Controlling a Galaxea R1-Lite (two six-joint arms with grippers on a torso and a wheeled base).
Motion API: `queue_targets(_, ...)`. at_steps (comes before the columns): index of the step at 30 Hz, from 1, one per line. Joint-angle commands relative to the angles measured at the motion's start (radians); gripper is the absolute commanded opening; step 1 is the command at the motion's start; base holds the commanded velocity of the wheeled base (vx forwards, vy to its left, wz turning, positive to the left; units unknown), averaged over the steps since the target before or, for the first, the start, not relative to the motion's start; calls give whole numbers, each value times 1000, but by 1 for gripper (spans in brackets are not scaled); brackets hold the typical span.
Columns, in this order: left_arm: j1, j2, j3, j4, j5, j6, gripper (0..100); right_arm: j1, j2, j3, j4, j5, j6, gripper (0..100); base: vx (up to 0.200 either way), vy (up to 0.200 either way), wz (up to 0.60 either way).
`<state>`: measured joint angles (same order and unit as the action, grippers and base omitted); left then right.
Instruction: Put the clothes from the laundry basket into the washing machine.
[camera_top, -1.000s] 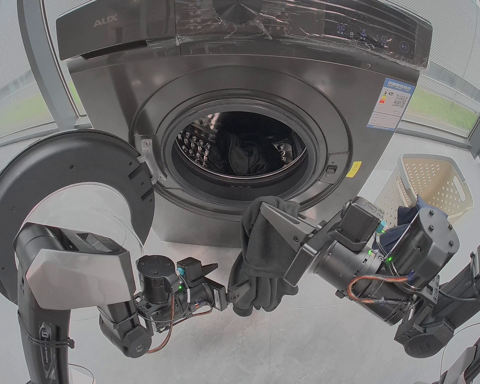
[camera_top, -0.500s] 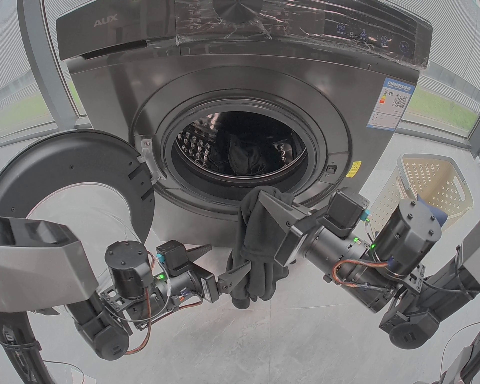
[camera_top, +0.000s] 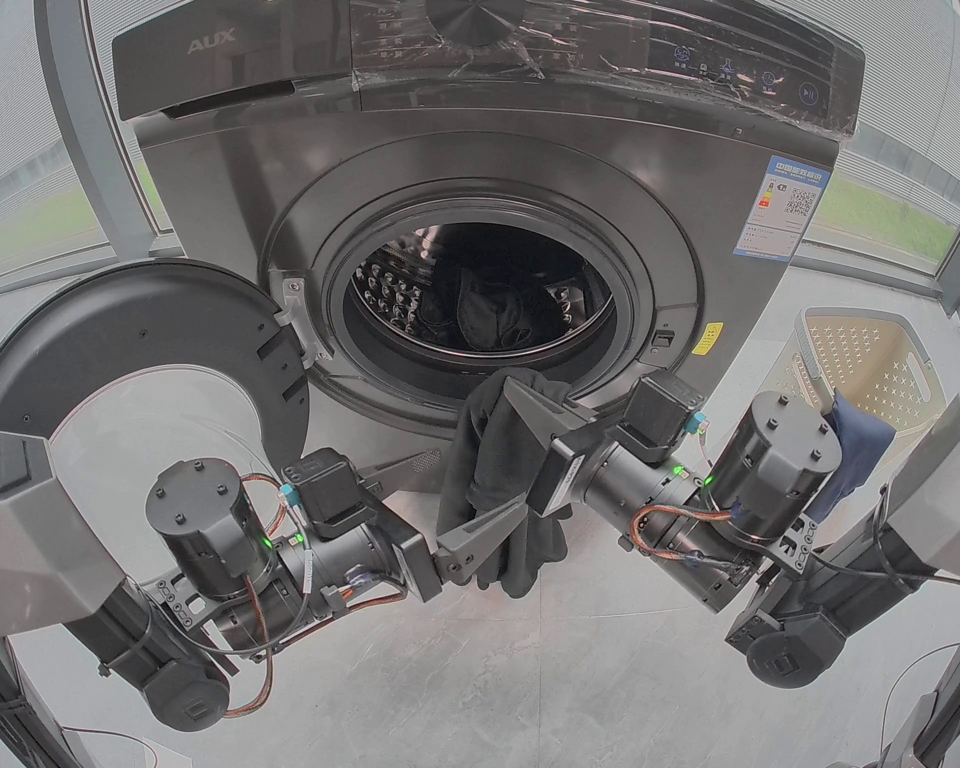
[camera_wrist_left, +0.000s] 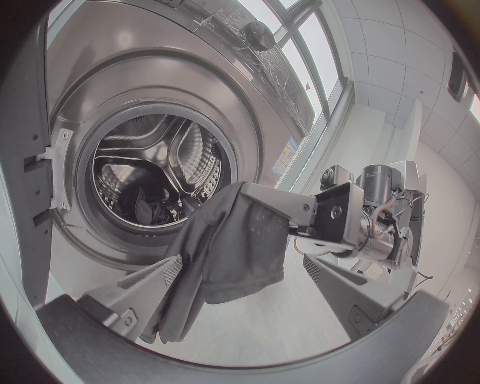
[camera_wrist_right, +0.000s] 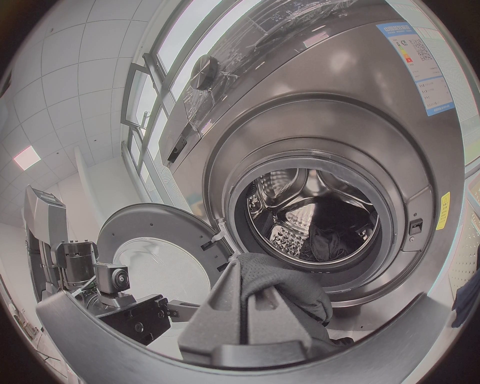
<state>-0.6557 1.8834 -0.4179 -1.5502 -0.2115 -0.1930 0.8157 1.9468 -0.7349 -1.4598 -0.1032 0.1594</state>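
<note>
My right gripper (camera_top: 512, 392) is shut on a dark grey garment (camera_top: 495, 470), which hangs just below the rim of the washing machine's open drum (camera_top: 395, 290). In the right wrist view the garment (camera_wrist_right: 290, 285) drapes over the shut fingers (camera_wrist_right: 225, 305). My left gripper (camera_top: 478, 485) is open, its fingers on either side of the hanging cloth's lower part; the left wrist view shows the garment (camera_wrist_left: 235, 250) between them. Dark clothes (camera_top: 490, 310) lie inside the drum. The beige laundry basket (camera_top: 880, 350) stands at the right with a blue cloth (camera_top: 855, 440) over its edge.
The round washer door (camera_top: 150, 340) stands swung open at the left, close to my left arm. Pale floor (camera_top: 560, 680) lies in front of the machine. Windows run behind the washer on both sides.
My right gripper has carried the garment down and left, closer to the drum's rim. The left gripper rose and now stands open around the cloth. The blue cloth has come more into sight.
</note>
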Motion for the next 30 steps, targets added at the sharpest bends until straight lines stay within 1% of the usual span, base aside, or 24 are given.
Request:
queue_targets(1, 7, 42, -53, -1, 4, 1, 100, 6, 9, -6, -1, 0, 2, 0, 0, 0, 0)
queue_targets(4, 11, 77, -82, -1, 4, 1, 100, 13, 7, -8, -1, 0, 2, 0, 0, 0, 0)
queue_targets(5, 18, 108, -108, -1, 7, 18, 100, 17, 7, -8, -1, -1, 2, 0, 0, 0, 0)
queue_targets(6, 19, 111, -110, -1, 7, 20, 100, 17, 7, -8, -1, -1, 2, 0, 0, 0, 0)
queue_targets(7, 33, 138, -136, -1, 9, 44, 100, 20, 6, -6, -1, -13, 3, 0, 0, 0, 0)
queue_targets(8, 38, 152, -153, -1, 9, 50, 100, 25, 4, -6, -1, -26, 3, 0, 0, 0, 0)
queue_targets(12, 39, 183, -214, 2, 15, 53, 100, 46, 3, -3, -1, -33, 6, 0, 0, 0, 0)
queue_targets(16, 39, 194, -256, 4, 46, 55, 100, 54, 1, 0, -2, -33, 6, 0, 0, 0, 0)
queue_targets(17, 39, 194, -256, 4, 46, 55, 0, 54, 1, 0, -2, -33, 6, 0, 0, 0, 0)
queue_targets(18, 41, 200, -262, 2, 63, 56, 0, 52, 3, 2, -4, -33, 8, 0, 0, 0, 0)
queue_targets(28, 39, 160, -240, 1, 64, 56, 0, 51, 7, 5, -8, -35, 16, 0, 0, 0, 0)
queue_targets(29, 39, 155, -236, 1, 64, 56, 0, 51, 7, 6, -10, -35, 16, 100, 0, 0, 0)
queue_targets(30, 39, 152, -233, 1, 64, 56, 0, 51, 7, 9, -10, -33, 16, 100, 0, 0, 0)
